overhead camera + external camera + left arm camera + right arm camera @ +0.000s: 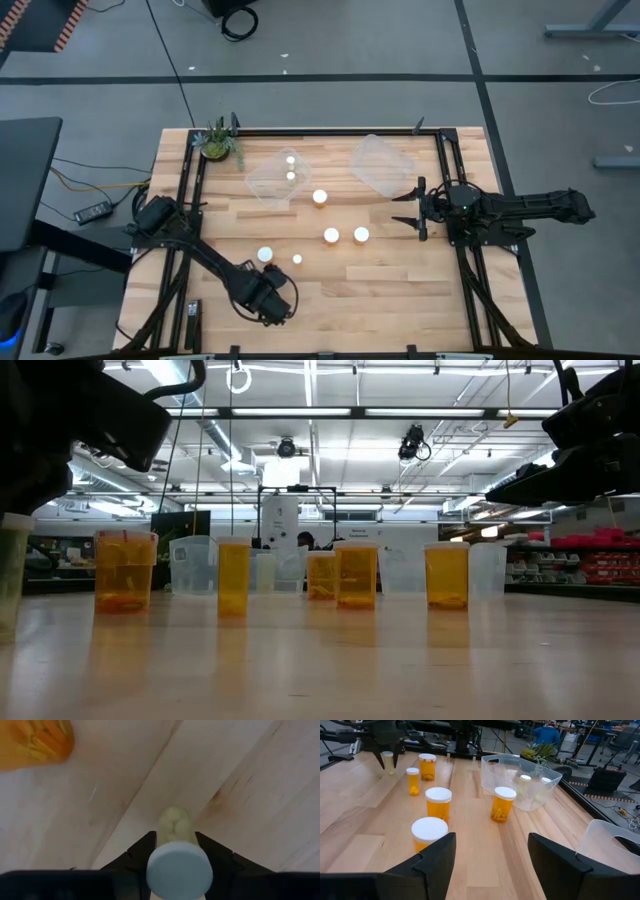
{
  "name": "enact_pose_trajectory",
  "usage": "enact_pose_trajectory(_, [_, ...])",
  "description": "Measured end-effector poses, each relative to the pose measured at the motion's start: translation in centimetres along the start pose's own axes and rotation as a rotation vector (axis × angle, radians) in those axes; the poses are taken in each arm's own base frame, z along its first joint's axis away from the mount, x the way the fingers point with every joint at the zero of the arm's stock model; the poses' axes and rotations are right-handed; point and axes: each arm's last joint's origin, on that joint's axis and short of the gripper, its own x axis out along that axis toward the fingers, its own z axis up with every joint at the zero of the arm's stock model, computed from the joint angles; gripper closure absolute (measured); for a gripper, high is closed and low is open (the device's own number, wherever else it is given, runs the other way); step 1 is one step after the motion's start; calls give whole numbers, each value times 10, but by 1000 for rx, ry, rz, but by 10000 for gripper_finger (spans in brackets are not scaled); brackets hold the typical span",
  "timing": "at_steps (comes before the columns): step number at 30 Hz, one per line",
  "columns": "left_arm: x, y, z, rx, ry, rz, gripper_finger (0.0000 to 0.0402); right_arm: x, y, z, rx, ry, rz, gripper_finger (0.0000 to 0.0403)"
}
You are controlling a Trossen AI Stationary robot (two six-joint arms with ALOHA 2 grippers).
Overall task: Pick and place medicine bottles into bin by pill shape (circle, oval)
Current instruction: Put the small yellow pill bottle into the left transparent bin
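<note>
Left gripper (268,303) sits low-centre-left in the high view, over bare wood near the table's front edge. In its wrist view the jaws are closing onto a small pale bottle (176,855), white cap toward the camera, pale pills visible through the body; bottle is still on the tabletop.

Right gripper (408,208) is at right of centre in the high view, pointing left, jaws spread wide w/ nothing between them. Its wrist view looks along the table past both fingers.

On the table, high view: wide orange bottle (265,255) just above the left gripper, small bottle (297,259) beside it. Two more wide orange ones (331,236) (361,235) at centre, another (320,197) above them, just right of the left clear bin (262,185). That bin holds two small white-capped bottles (291,168). Second clear bin (383,165) is upper right of centre. Small plant (217,142) at upper-left table corner.
</note>
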Motion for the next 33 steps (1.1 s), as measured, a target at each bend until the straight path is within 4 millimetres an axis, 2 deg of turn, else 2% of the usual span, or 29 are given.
enact_pose_trajectory(9, [0, 1, 3, 1, -1, -1, 290, 0, 0, 0, 0, 0, 0, 148])
enact_pose_trajectory(13, [-8, -4, 8, 22, -11, -27, 288, 0, 0, 0, 0, 0, 0, 148])
enact_pose_trajectory(22, [-36, -8, 41, 65, -49, -85, 294, 0, 0, 0, 0, -1, 0, 148])
enact_pose_trajectory(33, [-63, 13, 88, 163, -62, -59, 291, 0, 0, 0, 0, -1, 0, 148])
